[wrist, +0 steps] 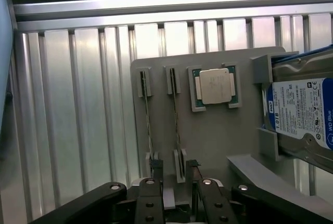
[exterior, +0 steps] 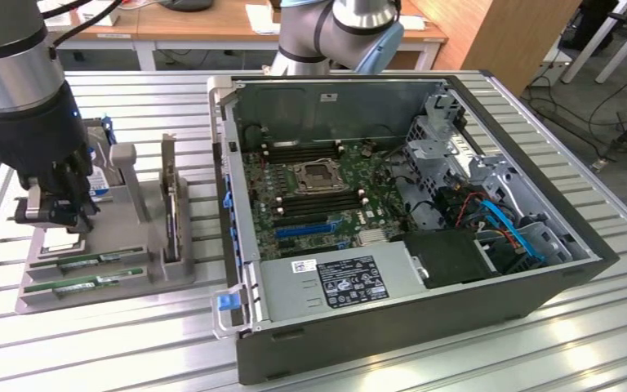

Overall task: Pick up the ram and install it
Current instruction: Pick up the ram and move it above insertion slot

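Observation:
Two ram sticks stand on edge in a grey holder (wrist: 218, 141). One ram stick (wrist: 176, 120) runs between my fingertips; the other ram stick (wrist: 148, 120) lies beside it. In the exterior view they show as green strips, one ram stick (exterior: 101, 260) behind the other ram stick (exterior: 82, 284), at the exterior view's left. My gripper (wrist: 175, 174) is open, one finger (wrist: 156, 171) on each side of the stick's near end, holding nothing. It hangs low over the holder as the gripper (exterior: 58, 219). The motherboard (exterior: 313, 192) lies in the open computer case (exterior: 401, 327).
A processor chip (wrist: 215, 86) sits in a pocket of the holder, and a silver hard drive with a blue label (wrist: 302, 112) stands at its side. A card (exterior: 170, 200) stands upright in the holder, at its side nearest the case. Everything rests on a ribbed aluminium table (exterior: 95, 351).

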